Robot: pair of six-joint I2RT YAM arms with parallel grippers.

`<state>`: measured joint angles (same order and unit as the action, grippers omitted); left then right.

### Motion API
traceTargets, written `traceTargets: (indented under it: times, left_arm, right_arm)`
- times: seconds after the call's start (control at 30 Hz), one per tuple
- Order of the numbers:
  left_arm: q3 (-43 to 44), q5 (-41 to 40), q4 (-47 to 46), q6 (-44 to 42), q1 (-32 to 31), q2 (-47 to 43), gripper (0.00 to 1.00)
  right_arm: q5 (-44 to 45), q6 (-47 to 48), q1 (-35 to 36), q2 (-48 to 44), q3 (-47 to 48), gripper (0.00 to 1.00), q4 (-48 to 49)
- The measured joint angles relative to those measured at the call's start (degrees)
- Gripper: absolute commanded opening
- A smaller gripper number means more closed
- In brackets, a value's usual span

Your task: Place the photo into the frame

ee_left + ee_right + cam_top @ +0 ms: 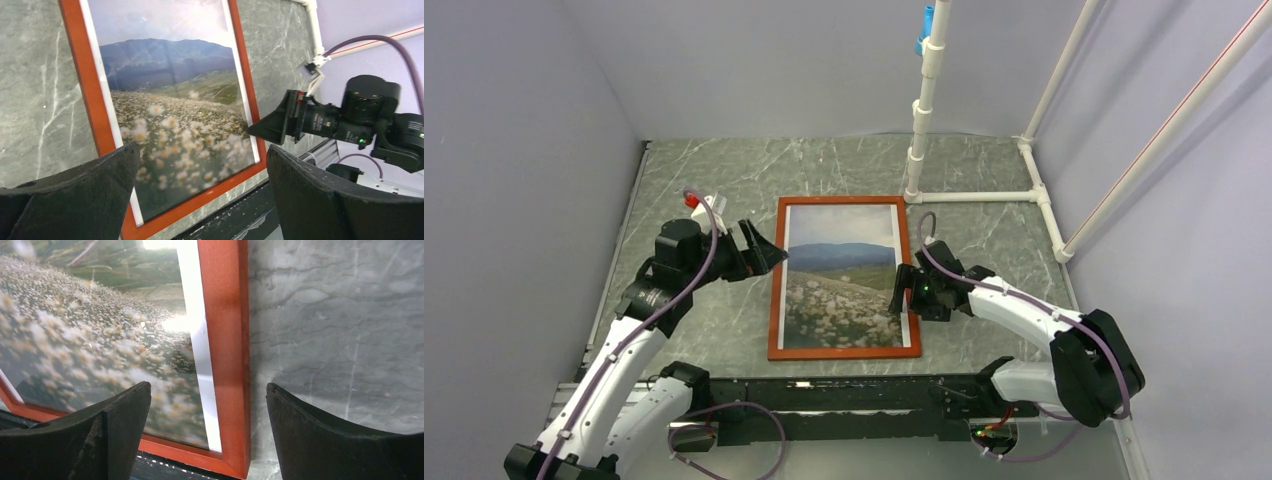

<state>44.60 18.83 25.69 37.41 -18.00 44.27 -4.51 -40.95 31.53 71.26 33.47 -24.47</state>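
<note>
**Item: the frame** (pixel 776 290), orange-brown wood, thin rails. It is lying flat on the grey marbled table (pixel 714 180), midway between the two arms. Its long axis is running from the near edge toward the far wall.

**Item: the photo** (pixel 842 285), blue hills over a flowered meadow. It is lying face up inside the frame's opening, with its white border showing along the two long rails only. A bright glare is crossing it in the right wrist view (a pane over it seems likely, though this is a judgement only). It appears to be squarely seated already.

**Item: the right gripper** (pixel 207 387). Its jaws are standing wide and gripping nothing. It is straddling the frame's right long rail toward the near corner, one finger over the meadow and the other over bare table. Whether either finger is touching cannot be told.

**Item: the left gripper** (pixel 766 250). Its jaws are fully spread and empty. It is hovering at the frame's left long rail, about level with the hills, and pointing inward across the picture.

**Relation governing the next move:** the frame is lying between the two grippers, each one facing a long rail. The right arm is the closer, with its rail already between its fingers. Any pinch or nudge would therefore be acting across the short axis.
</note>
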Motion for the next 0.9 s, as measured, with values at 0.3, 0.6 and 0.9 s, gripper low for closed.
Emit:
traceTargets:
  times: [0.3, 0.6, 0.9]
  left_arm:
    - [-9.1, -0.7, -4.8, -3.5, 8.0, 0.0, 0.99]
    - [-15.6, -15.5, -10.8, -9.8, 17.5, -0.7, 0.99]
    - [-32.8, -30.1, -34.4, -21.4, 17.6, -10.0, 0.99]
  right_arm:
    - [5.6, 4.4, -9.0, -11.1, 0.5, 1.00, 0.0]
    - [20.3, 15.0, -17.4, -27.9, -7.1, 0.99, 9.4]
    - [29.8, 28.2, -18.0, -27.2, -19.7, 0.99, 31.7]
